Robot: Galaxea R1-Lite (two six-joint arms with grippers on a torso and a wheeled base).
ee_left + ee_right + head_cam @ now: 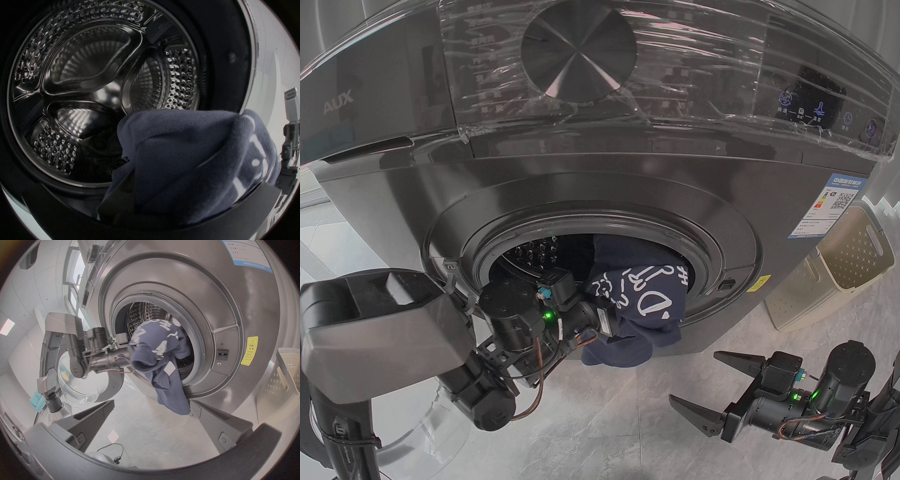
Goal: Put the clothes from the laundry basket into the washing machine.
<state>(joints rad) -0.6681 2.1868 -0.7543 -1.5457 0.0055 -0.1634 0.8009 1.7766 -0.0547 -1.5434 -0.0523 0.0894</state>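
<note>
Navy garment [187,156] drapes over the left gripper [604,320] at the mouth of the washing machine [737,206]. Its upper half is past the door rim and its tail hangs outside, down toward the floor. Cloth partly hides the left gripper's fingers, but it is clamped on the garment. Straight ahead of it lies the drum [93,62]. Low to the right, well apart, the right gripper [700,381] hangs spread wide and empty, so the left arm is nearer.
</note>
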